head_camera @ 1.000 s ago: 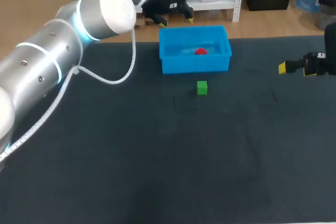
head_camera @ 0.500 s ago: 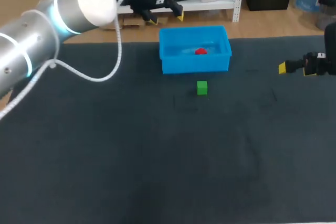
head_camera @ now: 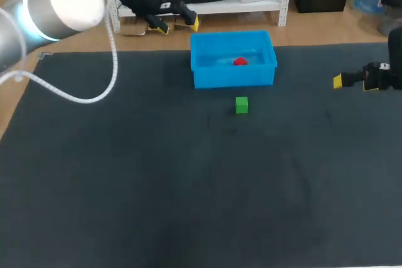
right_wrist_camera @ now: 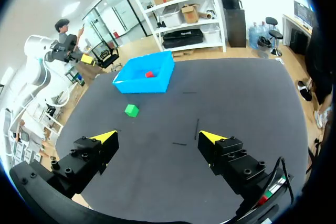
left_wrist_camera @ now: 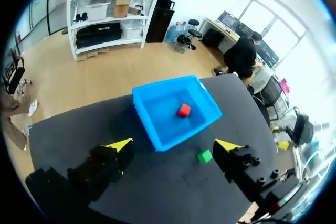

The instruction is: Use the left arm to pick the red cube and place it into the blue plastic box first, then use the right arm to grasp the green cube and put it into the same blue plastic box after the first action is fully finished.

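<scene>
The red cube lies inside the blue plastic box at the table's far middle. The green cube sits on the dark mat just in front of the box. My left gripper hangs open and empty high above the table, left of the box. From the left wrist, the gripper looks down at the box, the red cube and the green cube. My right gripper stands open at the right edge, empty. The right wrist view shows its gripper, with the green cube and box far ahead.
The dark mat covers the whole table, bare apart from the box and green cube. My left arm rises over the far left corner.
My left arm has swung left and back, carrying its open gripper away from the box toward the far left. The cubes, box and right arm have stayed put.
</scene>
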`<state>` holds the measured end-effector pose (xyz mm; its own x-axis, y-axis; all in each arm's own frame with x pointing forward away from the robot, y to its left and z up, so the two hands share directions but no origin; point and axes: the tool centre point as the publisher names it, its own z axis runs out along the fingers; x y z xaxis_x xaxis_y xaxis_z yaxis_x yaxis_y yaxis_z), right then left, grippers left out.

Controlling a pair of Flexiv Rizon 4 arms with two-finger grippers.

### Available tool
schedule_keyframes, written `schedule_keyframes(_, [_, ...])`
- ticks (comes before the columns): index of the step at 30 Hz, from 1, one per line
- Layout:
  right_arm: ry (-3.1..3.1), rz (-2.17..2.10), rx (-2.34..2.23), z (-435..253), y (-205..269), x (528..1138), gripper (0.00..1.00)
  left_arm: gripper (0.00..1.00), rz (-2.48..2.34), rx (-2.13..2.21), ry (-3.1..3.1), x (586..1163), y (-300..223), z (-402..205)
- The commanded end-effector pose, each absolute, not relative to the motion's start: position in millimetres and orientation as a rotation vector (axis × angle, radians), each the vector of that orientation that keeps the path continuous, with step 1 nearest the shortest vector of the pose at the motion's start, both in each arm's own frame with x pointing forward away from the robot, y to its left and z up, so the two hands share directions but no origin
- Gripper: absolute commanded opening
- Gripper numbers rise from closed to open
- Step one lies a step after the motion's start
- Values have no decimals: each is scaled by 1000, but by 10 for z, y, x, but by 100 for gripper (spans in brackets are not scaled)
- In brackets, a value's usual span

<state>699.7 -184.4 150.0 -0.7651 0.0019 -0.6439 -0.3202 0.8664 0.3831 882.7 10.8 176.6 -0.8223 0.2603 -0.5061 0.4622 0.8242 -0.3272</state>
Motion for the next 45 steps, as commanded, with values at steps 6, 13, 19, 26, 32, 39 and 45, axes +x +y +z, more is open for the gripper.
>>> schedule_keyframes(6, [2372,636,-231,1495,-1845,7003,100,100,-669,563,2448,8288,437,1805])
schedule_keyframes(13, [2372,636,-231,1495,-1845,7003,100,100,-689,626,2447,8086,554,1817])
schedule_keyframes(19, [2372,636,-231,1495,-1845,7003,100,100,-704,670,2445,7951,647,1839])
schedule_keyframes(26, [2372,636,-231,1495,-1845,7003,100,100,-713,708,2441,7830,763,1860])
schedule_keyframes(32, [2372,636,-231,1495,-1845,7003,100,100,-722,717,2441,7755,880,1869])
schedule_keyframes(39, [2372,636,-231,1495,-1845,7003,100,100,-731,721,2440,7669,1005,1878])
schedule_keyframes(45, [2372,636,-231,1495,-1845,7003,100,100,-720,756,2447,7603,1057,1846])
